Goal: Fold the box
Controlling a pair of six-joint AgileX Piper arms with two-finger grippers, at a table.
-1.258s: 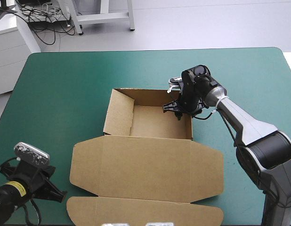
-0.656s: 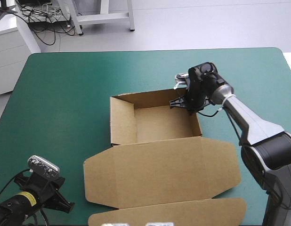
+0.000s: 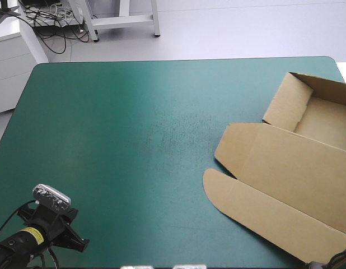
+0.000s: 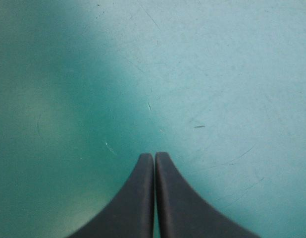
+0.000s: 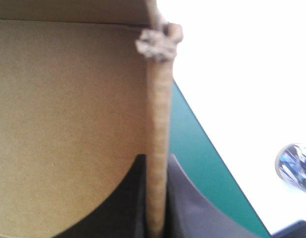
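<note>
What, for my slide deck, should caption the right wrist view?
Right tool shut on a wall of the brown box, at the teal-green table edge.

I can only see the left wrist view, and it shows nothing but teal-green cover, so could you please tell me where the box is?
Observer: The box lies at the table's right edge, an open tray with its lid flat toward the near edge.
Operator: Thank you. Is the right hand on it?
Observer: Yes. In the right wrist view it is shut on one upright wall of the tray.
Operator: And where is my left hand relative to the box?
Observer: It hovers at the table's near left corner, well apart from the box, with bare cover between them.
</note>
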